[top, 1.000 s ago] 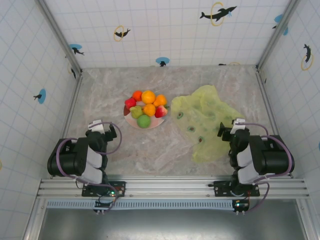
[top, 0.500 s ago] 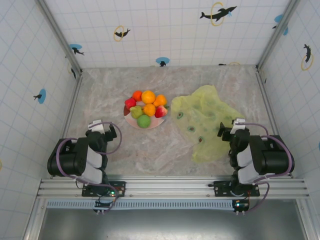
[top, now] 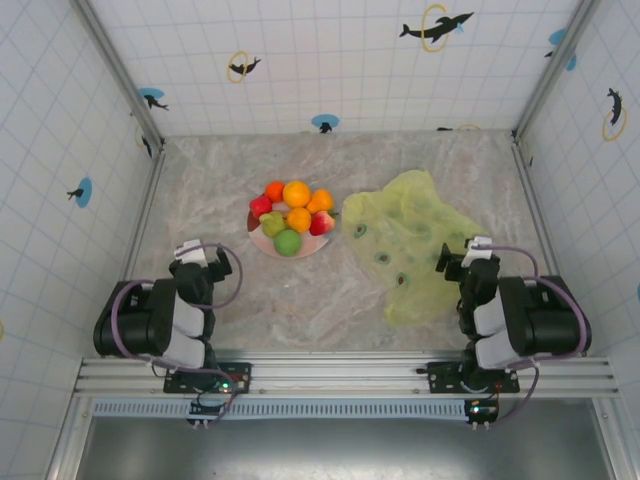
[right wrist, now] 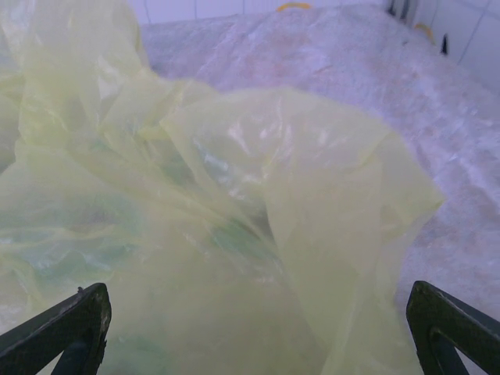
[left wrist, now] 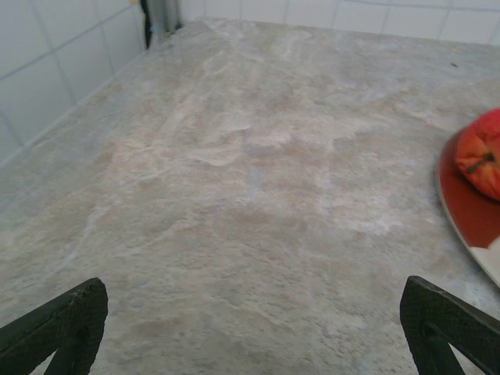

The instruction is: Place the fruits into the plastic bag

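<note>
The fruits (top: 291, 217), several orange, red and green ones, are piled on a maroon-and-white plate (top: 262, 241) in the middle of the table. One red fruit (left wrist: 482, 150) shows at the right edge of the left wrist view. The plastic bag (top: 405, 240), yellow-green with dark spots, lies crumpled to the right of the plate. My left gripper (top: 203, 262) is open near the table's front left, with bare table between its fingers (left wrist: 64, 324). My right gripper (top: 466, 262) is open at the bag's (right wrist: 234, 234) near right edge, its fingers (right wrist: 451, 324) apart and holding nothing.
The marble-patterned tabletop (top: 200, 190) is walled by tiled panels on three sides, with metal posts (top: 150, 130) at the back corners. A metal rail (top: 340, 375) runs along the near edge behind the arm bases.
Both arms have shifted very slightly; the fruits and bag stay where they were.
</note>
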